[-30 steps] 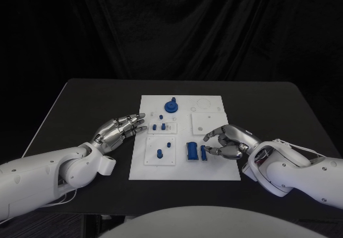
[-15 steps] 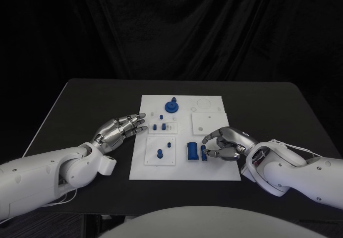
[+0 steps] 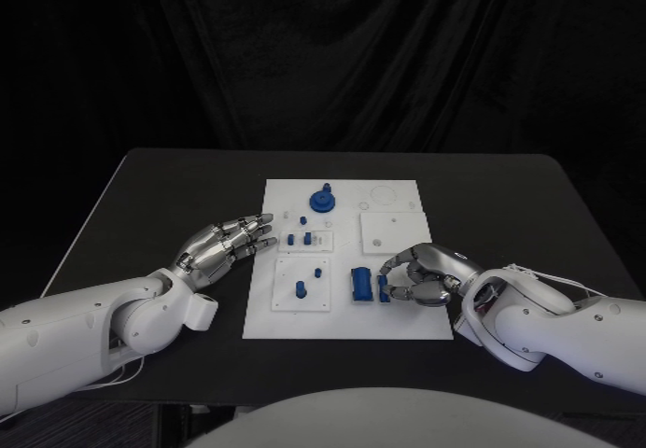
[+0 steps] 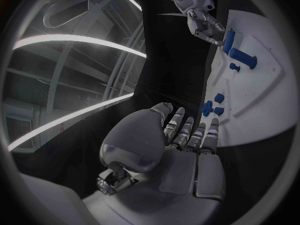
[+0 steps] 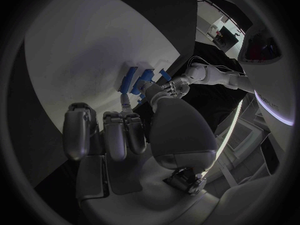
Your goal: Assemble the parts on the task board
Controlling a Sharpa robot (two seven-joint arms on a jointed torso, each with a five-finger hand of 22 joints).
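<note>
The white task board [image 3: 404, 317] lies mid-table. On its near right part a thick blue cylinder [image 3: 362, 284] lies flat, with a slim blue piece [image 3: 384, 296] beside it. My right hand [image 3: 423, 273] is curled down over that slim piece, fingertips on it; I cannot tell whether it is pinched. In the right wrist view the fingertips [image 5: 125, 103] reach the blue pieces [image 5: 134, 79]. My left hand [image 3: 228, 243] hovers by the board's left edge, fingers stretched out, holding nothing. A blue knob [image 3: 323, 200] stands at the far end of the board.
Small blue pegs [image 3: 307, 240] stand in a block left of centre. Two more blue parts [image 3: 303, 288] sit on the near-left sub-plate. A plain white square plate [image 3: 395, 227] lies just beyond my right hand. Black table [image 3: 161, 205] surrounds the board.
My right hand has shifted a little left and towards me, curling tighter over the slim blue piece. The left hand has not moved.
</note>
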